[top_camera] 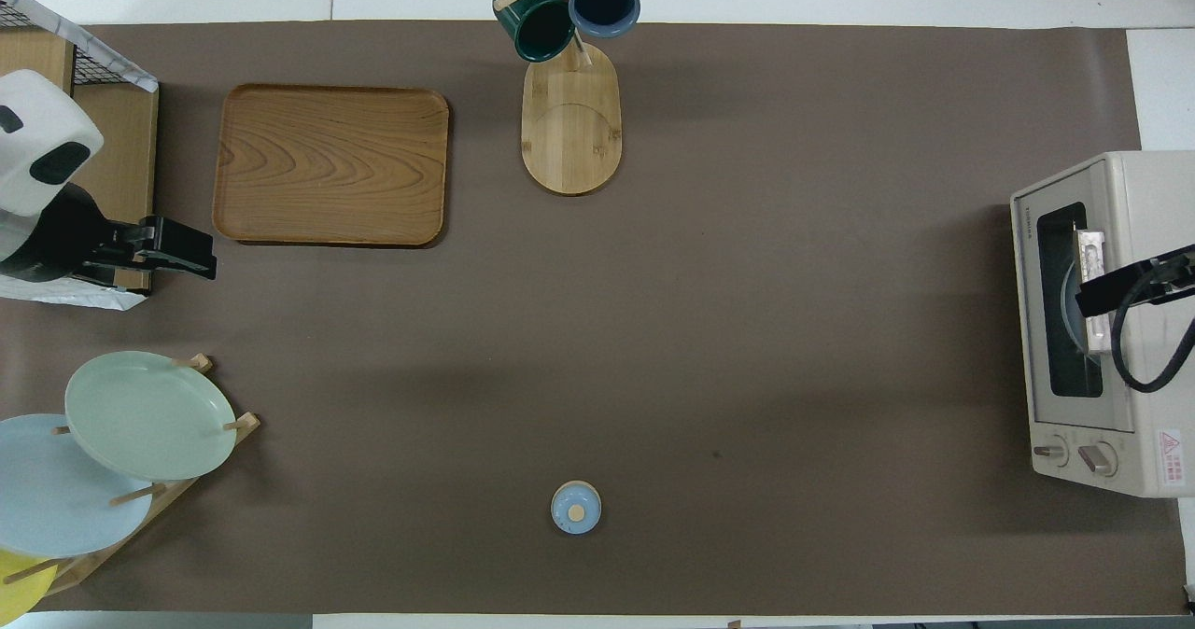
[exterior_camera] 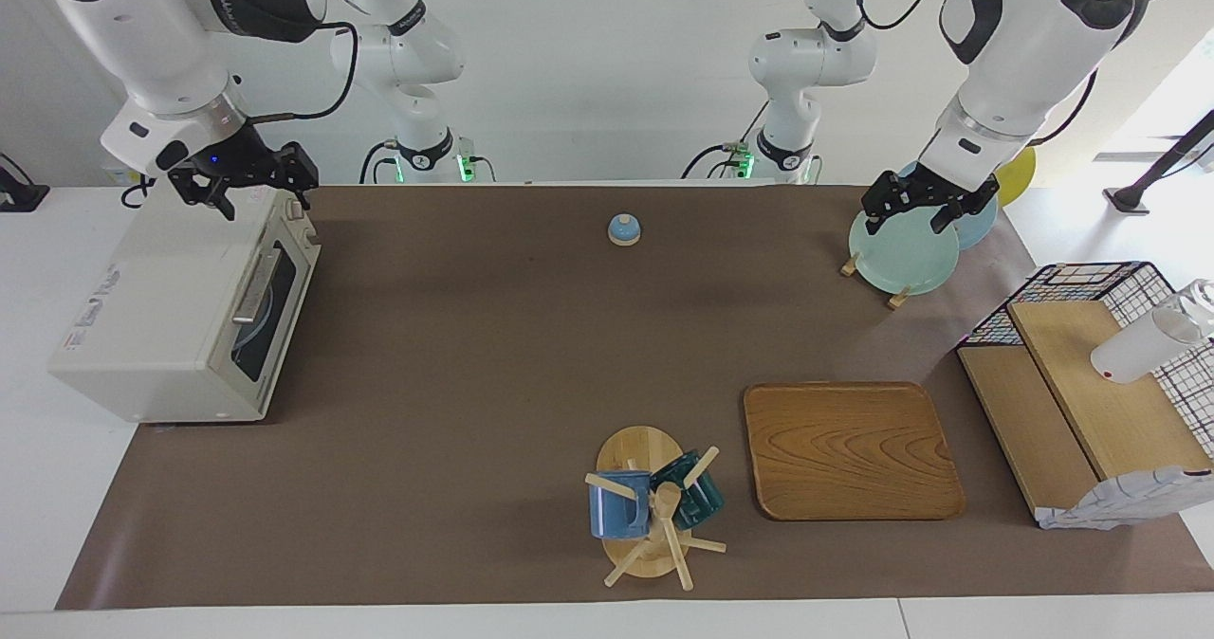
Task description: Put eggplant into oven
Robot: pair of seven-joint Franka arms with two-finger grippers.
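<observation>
Both grippers stand spread and hold nothing. The right gripper point(exterior_camera: 248, 187) hangs over the oven point(exterior_camera: 161, 317), whose door is shut; the eggplant cannot be seen. The left gripper point(exterior_camera: 925, 205) waits over the table between the tray and the plate rack point(exterior_camera: 896, 258).

I count one oven point(exterior_camera: 180, 321), one wooden tray point(exterior_camera: 851, 449), one mug tree point(exterior_camera: 645, 516) carrying two mugs point(exterior_camera: 618, 504), and one small blue lid point(exterior_camera: 624, 229). I log three plates point(top_camera: 145, 414) in one rack, two robot arms.
</observation>
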